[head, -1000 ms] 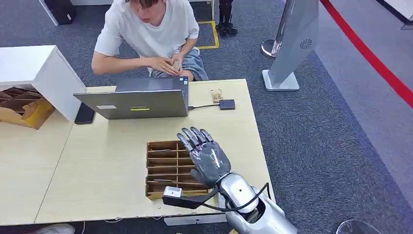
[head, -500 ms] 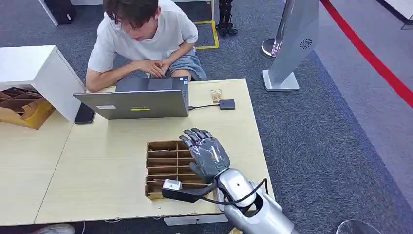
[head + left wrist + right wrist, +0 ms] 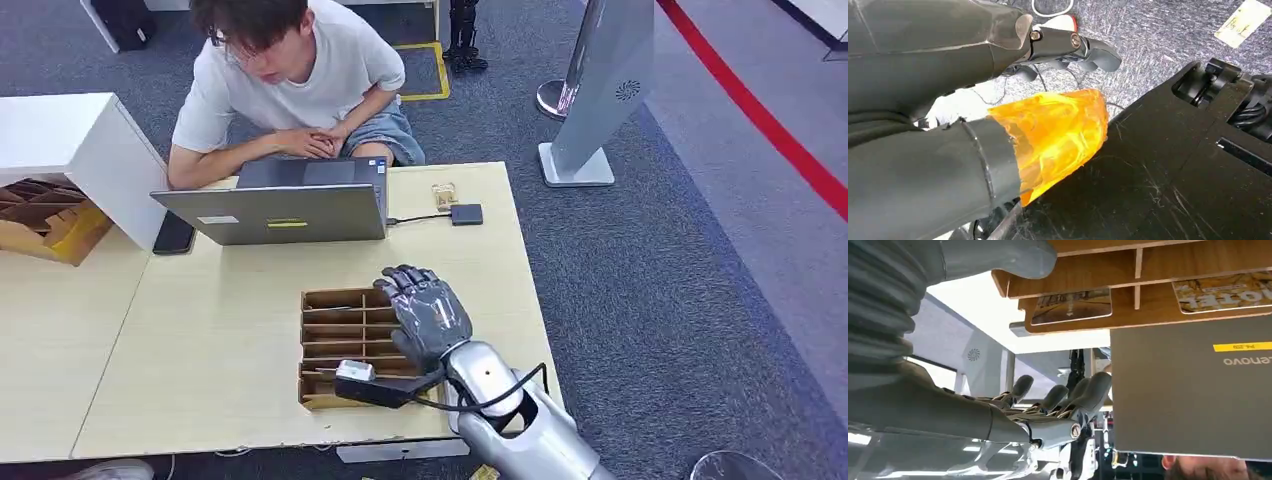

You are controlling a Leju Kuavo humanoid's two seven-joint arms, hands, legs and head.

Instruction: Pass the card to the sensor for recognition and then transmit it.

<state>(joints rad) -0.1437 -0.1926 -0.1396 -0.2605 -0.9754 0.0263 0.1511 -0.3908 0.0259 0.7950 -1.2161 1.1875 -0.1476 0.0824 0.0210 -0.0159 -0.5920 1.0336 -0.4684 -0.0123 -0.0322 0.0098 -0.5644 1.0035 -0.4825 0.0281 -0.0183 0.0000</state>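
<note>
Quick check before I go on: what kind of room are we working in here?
Probably an office or lab demo area: grey carpet, a wooden table with a laptop, and a freestanding kiosk.

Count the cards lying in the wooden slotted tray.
2 show in the right wrist view: one card and another card, in separate compartments of the tray. The right hand covers part of it; more may be hidden.

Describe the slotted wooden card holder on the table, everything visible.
The card holder is a flat brown tray, wood or card by its look, split by thin dividers into rows of narrow slots. It lies flat on the light table, near its front edge, in front of the laptop. The right wrist view shows printed cards lying in slots. The right hand hovers over its right side, empty.
</note>
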